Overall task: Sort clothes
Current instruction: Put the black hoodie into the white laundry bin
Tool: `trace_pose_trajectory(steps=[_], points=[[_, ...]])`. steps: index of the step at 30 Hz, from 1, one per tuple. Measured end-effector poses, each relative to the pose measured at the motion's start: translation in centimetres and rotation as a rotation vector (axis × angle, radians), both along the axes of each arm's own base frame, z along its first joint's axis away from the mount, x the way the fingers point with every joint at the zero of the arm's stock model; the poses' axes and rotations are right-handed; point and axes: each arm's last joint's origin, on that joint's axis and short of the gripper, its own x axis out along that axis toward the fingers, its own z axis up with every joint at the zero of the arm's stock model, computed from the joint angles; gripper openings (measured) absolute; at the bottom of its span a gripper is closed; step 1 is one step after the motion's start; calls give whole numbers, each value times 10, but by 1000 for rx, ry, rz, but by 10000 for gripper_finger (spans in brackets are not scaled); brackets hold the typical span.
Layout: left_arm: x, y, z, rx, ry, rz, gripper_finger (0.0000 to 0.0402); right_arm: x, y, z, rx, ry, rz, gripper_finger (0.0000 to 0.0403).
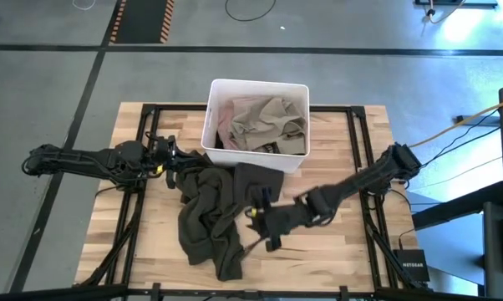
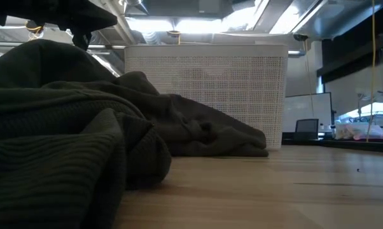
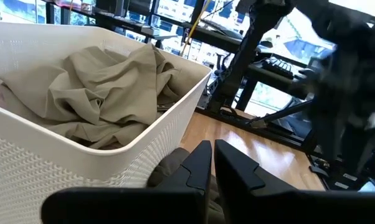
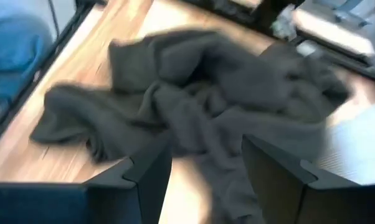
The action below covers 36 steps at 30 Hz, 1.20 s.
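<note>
A large dark olive-grey garment (image 1: 214, 213) lies crumpled on the middle of the table; it also fills the left of the low view (image 2: 64, 127). My left gripper (image 1: 178, 163) is above the garment's far left end, next to the white bin (image 1: 256, 155), with its fingers (image 3: 199, 158) closed together. My right gripper (image 1: 256, 219) is open and empty at the garment's right edge, its fingers on either side of the cloth ahead in its wrist view (image 4: 203, 149). In the bin lie a pale khaki garment (image 1: 272, 121) and a pink one (image 1: 222, 125). My left gripper is shut on nothing above the olive-grey garment's far left end (image 3: 166, 171), coming level from the table's left. Its own fingertips are bare. The cloth rises in a hump toward the gripper (image 2: 45, 54). The rest lies slack on the table.
The white bin stands at the table's far middle; its perforated wall (image 2: 204, 95) rises just behind the garment. Bare wood (image 1: 335, 251) lies to the right and near side. A black frame (image 1: 364, 167) runs along the table's edges.
</note>
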Motion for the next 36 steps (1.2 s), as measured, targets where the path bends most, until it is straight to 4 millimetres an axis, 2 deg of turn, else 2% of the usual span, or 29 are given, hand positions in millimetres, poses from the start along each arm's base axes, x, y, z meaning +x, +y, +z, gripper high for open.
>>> trace_pose_trajectory(steps=[5, 8, 20, 29, 36], points=[[0, 0, 0, 13, 0, -1, 15, -7, -3, -42, 18, 5, -47, 209], [0, 0, 0, 14, 1, -1, 15, -10, -5, -54, 29, 38, -71, 209], [0, 0, 0, 77, 11, -5, 15, -11, -4, -57, 40, 50, -30, 209], [0, 0, 0, 54, 13, -4, 15, 6, -10, -54, -100, -84, 40, 209], [0, -2, -2, 105, 42, -66, 15, 12, -15, -48, -57, -142, 6, 209]])
